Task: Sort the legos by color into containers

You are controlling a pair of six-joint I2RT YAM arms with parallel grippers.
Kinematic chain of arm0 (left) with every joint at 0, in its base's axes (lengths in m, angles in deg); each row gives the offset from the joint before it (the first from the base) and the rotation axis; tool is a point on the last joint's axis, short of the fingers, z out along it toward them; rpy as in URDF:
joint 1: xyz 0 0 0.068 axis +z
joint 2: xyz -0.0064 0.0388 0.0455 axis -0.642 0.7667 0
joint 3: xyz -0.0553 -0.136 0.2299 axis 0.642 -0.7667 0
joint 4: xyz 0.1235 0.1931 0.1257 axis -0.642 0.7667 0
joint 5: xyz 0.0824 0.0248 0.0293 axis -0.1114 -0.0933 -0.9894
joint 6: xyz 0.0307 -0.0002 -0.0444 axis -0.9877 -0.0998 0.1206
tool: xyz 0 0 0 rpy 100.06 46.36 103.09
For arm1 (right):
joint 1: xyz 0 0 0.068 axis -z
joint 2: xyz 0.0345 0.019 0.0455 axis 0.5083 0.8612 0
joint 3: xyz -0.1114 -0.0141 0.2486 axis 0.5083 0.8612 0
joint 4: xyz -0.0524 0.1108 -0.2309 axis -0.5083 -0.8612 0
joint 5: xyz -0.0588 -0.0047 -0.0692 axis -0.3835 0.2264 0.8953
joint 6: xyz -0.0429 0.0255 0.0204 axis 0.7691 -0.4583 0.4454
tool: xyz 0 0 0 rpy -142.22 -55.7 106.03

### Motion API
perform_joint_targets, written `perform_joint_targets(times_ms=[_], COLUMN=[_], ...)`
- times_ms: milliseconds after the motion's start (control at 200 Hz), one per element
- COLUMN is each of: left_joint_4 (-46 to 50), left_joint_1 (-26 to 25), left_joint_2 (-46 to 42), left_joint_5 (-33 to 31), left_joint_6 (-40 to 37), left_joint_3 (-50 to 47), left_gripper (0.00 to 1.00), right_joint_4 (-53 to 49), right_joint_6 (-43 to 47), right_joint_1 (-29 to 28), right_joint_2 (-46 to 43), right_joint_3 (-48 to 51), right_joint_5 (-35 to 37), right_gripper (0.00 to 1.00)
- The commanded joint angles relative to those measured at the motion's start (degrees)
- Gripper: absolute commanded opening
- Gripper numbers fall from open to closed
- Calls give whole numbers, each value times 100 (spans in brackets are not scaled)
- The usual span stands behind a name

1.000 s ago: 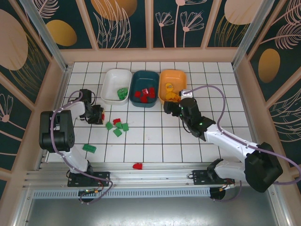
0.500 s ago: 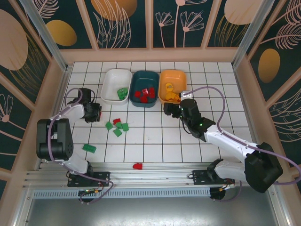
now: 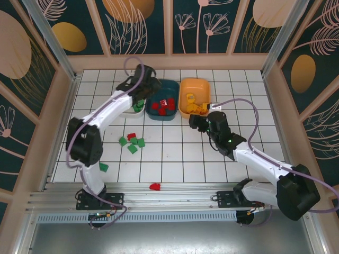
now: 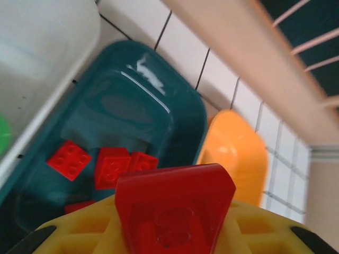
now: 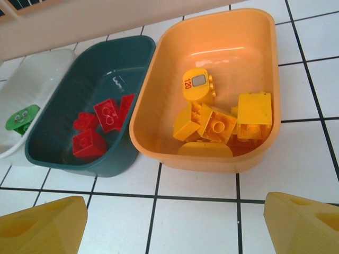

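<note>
Red plastic shows between the yellow fingers of the left claw [image 4: 172, 238]: it is pinched shut on a red slope brick [image 4: 175, 193], held in the air over the far trays. In the left wrist view the dark teal tray [image 4: 122, 106] lies ahead at 12 o'clock, with red bricks [image 4: 111, 166] already in it, while the white tray [image 4: 47, 32] sits at 10 o'clock, touching it. The risk, as I judge it, is a release too near that shared rim: the brick could bounce into the white tray, where a green brick [image 5: 21, 117] lies, or tip out onto the bench [image 3: 175, 159]. The right claw [image 5: 172, 225] hangs wide apart and empty just at 6 o'clock of the orange tray [image 5: 212, 37], which holds yellow bricks [image 5: 222, 121]; it is apart from the teal tray and should not block the drop. On the bench a cluster of green bricks [image 3: 133, 144] with one small red brick [image 3: 131, 136] waits, and a lone red brick [image 3: 154, 186] lies at 6 o'clock near the edge.
</note>
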Motion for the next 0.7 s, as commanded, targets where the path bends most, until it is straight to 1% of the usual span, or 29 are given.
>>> perform_joint_targets(times_ms=[0,60,185,350,520,696], left_joint_4=[439,512,522,771,1131,1212], left_joint_1=[-240,-302,-330,-328,-330,-323], left_joint_2=[643,873,1129,1437,1766,1940], left_joint_5=[-299,-331,-182,-126,-87,49], left_joint_6=[-688,-797,-845,-727,-710,-665], left_joint_3=[709,939,1041,1097,1380,1424], left_gripper=[35,37,40,41,43,44], right_joint_4=[122,113,126,126,89,56], right_joint_6=[-87,-85,-94,-94,-94,-94], right_joint_1=[40,42,45,47,52,50], right_joint_2=[-148,-169,-216,-260,-359,-455], right_joint_3=[55,59,99,108,125,143], right_joint_5=[34,33,29,7,-7,-6], right_gripper=[88,88,88,88,88,88])
